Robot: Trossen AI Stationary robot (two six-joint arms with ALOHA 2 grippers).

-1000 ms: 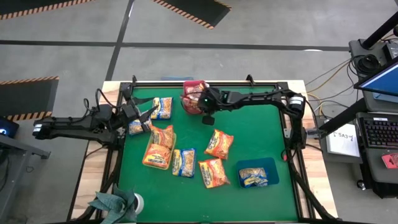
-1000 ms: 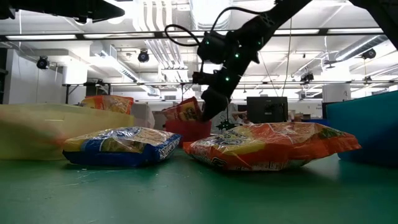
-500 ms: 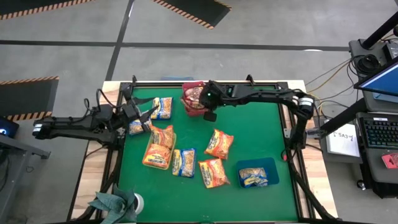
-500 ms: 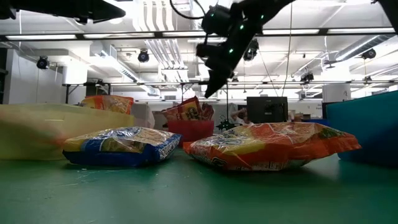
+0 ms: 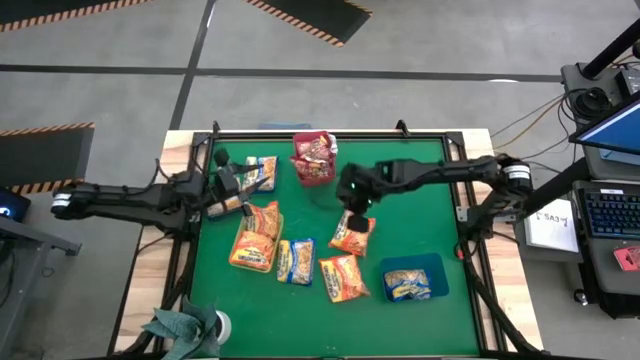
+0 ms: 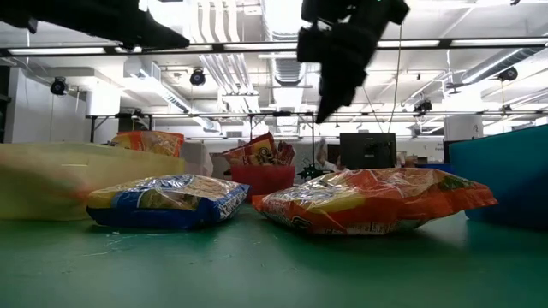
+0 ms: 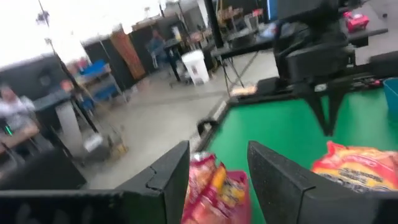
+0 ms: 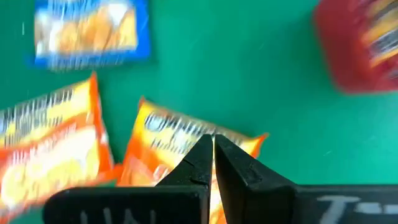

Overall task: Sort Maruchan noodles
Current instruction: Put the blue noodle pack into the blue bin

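Right fingers (image 5: 352, 207) moved from red tray (image 5: 312, 170) above orange packet (image 5: 352, 233).

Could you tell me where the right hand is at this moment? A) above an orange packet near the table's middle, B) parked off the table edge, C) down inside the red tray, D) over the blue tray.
A: in the high view the right hand sits just above an orange packet mid-table, and the right wrist view shows the closed fingers over that packet.
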